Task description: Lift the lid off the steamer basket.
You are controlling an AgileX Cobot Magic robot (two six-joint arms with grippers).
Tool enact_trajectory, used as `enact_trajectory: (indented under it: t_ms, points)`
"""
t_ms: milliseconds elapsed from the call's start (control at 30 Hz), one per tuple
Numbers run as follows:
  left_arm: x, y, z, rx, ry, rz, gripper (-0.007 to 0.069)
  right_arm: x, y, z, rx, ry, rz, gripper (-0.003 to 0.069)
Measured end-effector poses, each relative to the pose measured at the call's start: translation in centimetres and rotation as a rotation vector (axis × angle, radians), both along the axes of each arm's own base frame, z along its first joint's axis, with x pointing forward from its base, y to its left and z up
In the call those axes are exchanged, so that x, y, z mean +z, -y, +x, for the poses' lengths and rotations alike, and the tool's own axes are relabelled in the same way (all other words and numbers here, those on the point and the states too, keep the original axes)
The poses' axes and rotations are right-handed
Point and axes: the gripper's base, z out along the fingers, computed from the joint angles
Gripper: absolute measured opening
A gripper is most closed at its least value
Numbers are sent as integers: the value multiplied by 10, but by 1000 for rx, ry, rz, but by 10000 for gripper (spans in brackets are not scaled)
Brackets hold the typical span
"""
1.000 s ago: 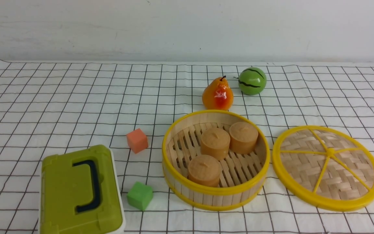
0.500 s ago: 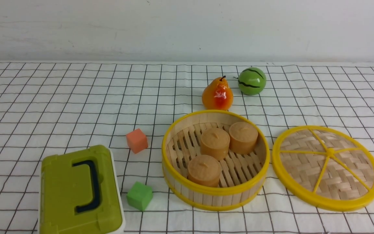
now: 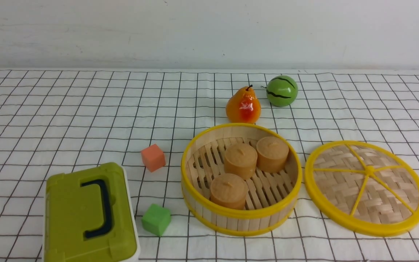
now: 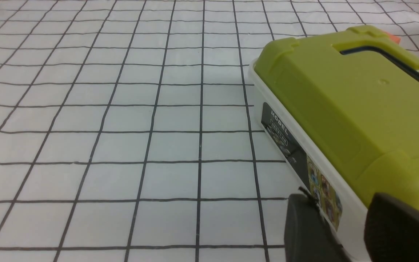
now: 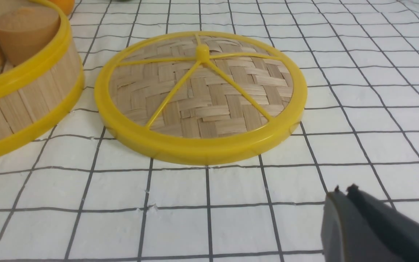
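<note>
**Lid already off, lying flat beside the basket on my right arm's side**

From the front camera I see the lid (image 3: 366, 188) lying flat on the checked cloth of the tabletop (image 3: 86, 109), just beside the steamer basket (image 3: 241, 218) on its right, rims close but apart as far as I can tell. The basket stands open, with three tan cylindrical blocks (image 3: 240, 160) on its slatted floor. I judge the task itself as done; what is left, if anything, is drawing the arms clear.

The relation I steer by: the lid lies ahead of my right gripper (image 5: 344, 191), with a strip of bare cloth between them. That gripper holds nothing and its jaws look nearly together, the two tips almost touching. The lid is round, so it has no long axis; its small centre knob (image 5: 202, 52) sits on the far half from the wrist camera. My right arm is plainly the nearer one.

My left gripper (image 4: 340, 218) is far over on the other side, right beside the olive-green box (image 4: 340, 102), jaws standing apart with a gap between the dark fingers (image 4: 306, 229) and nothing held.

The cloth is flat around the lid. There is free room to its right; a toy pear (image 3: 243, 105) and toy watermelon (image 3: 282, 91) sit behind the basket, and an orange cube (image 3: 153, 157) and green cube (image 3: 156, 219) to its left.
</note>
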Motion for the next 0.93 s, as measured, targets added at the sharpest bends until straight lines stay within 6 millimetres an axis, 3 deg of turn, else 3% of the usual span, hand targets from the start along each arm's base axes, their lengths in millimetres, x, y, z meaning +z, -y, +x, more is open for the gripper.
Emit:
enact_trajectory:
  t_ms: [933]
  points:
    - [0, 0, 0, 0, 0, 0, 240, 0, 0, 0, 0, 0, 0, 41]
